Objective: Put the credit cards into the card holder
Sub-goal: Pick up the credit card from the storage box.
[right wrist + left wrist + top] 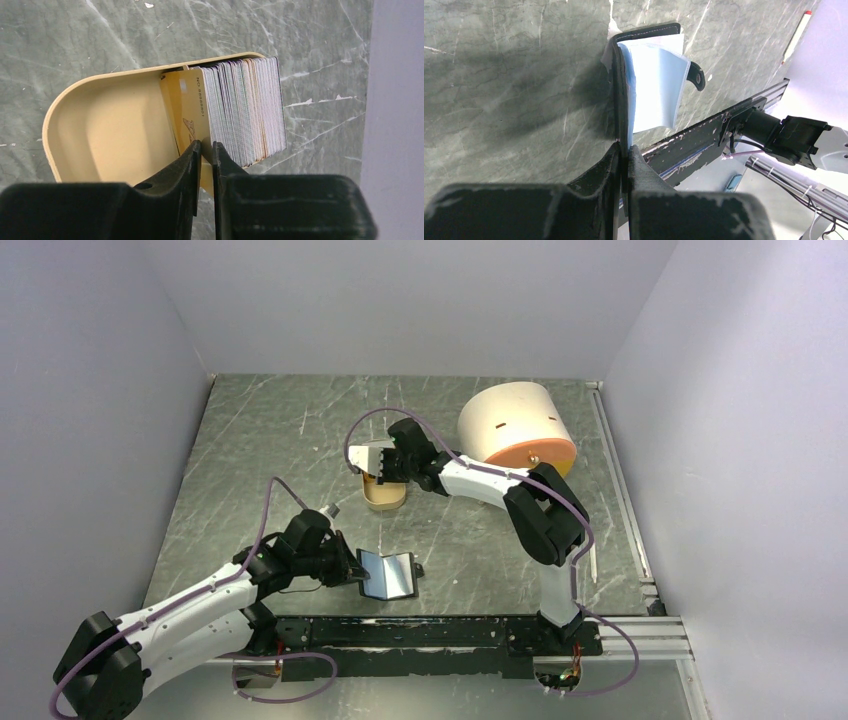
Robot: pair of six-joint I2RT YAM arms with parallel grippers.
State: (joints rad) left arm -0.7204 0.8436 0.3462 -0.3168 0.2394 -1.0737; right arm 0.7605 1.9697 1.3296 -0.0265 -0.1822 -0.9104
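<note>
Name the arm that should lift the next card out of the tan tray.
Right. The right claw straddles the front yellow card of the stack in the tan tray; the left claw is shut on the card holder's cover, holding it open.

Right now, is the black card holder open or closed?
Open. The card holder is unfolded, its blue-grey pockets exposed; jaws of the left gripper pinch one cover.

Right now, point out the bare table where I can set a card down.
Bare: the table at far left, between the left wall and the tan tray; also between the card holder and the right arm's base. Crowded: tray, right gripper and cylinder together.
</note>
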